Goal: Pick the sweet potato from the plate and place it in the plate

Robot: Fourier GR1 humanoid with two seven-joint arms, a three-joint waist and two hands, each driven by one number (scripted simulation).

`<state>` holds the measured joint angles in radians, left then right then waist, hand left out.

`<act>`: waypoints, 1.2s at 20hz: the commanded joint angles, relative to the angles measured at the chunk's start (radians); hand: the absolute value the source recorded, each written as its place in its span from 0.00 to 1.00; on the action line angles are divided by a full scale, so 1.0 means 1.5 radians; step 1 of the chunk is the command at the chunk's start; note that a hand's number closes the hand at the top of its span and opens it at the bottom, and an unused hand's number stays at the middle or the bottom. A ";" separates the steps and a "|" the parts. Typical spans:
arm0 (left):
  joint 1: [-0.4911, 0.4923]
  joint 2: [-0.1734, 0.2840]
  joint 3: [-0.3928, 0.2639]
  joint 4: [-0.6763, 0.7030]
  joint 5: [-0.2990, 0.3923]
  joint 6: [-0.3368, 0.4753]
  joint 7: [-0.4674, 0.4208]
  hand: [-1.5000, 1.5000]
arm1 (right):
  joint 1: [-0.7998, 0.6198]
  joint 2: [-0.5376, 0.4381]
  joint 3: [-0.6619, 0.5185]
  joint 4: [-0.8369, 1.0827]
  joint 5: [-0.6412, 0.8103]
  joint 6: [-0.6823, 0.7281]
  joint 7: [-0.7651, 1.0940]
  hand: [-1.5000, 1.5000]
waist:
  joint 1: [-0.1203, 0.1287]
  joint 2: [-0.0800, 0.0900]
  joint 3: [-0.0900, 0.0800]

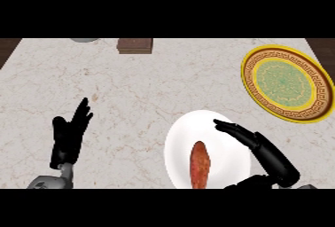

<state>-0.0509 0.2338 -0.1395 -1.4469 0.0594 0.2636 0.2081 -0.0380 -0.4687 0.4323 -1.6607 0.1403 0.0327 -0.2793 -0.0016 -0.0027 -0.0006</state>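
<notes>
On the marble table (131,88), my open right hand (262,148) hovers just right of the sweet potato (200,165), lying lengthwise near-to-far on the white plate (180,137).

Pale marble counter (131,84), brown block (135,45) at far edge, dark floor beyond

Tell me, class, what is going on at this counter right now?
A robot is about to lift a sweet potato off a white plate. Its right hand hovers open over that plate, beside the sweet potato and not yet holding it. The left hand rests open, fingers up, at the view's left. A yellow and green plate stands bare at the counter's far right. A brown block sits at the far edge.
</notes>
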 commanded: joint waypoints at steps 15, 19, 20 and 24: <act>0.037 -0.011 0.018 0.005 -0.006 -0.041 -0.037 0.50 | -0.125 -0.018 0.070 -0.063 0.089 0.280 0.341 0.00 | 0.003 0.002 0.000; 0.002 -0.031 0.013 -0.024 -0.042 -0.014 0.035 0.50 | -0.113 0.052 0.089 0.003 0.174 0.260 0.311 0.00 | 0.002 0.002 0.001; -0.030 -0.020 0.054 0.041 -0.017 -0.047 -0.012 0.50 | -0.136 0.070 0.064 0.000 0.160 0.284 0.340 0.00 | 0.001 0.002 0.000; 0.018 -0.048 0.031 0.023 -0.050 -0.030 -0.027 0.50 | -0.166 0.079 0.022 0.024 0.165 0.341 0.327 0.00 | 0.004 0.002 0.000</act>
<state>-0.0396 0.1893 -0.0975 -1.4582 0.0058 0.2181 0.2196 -0.2196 -0.4024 0.5054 -1.7027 0.3649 0.4903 0.2189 0.0018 -0.0003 0.0000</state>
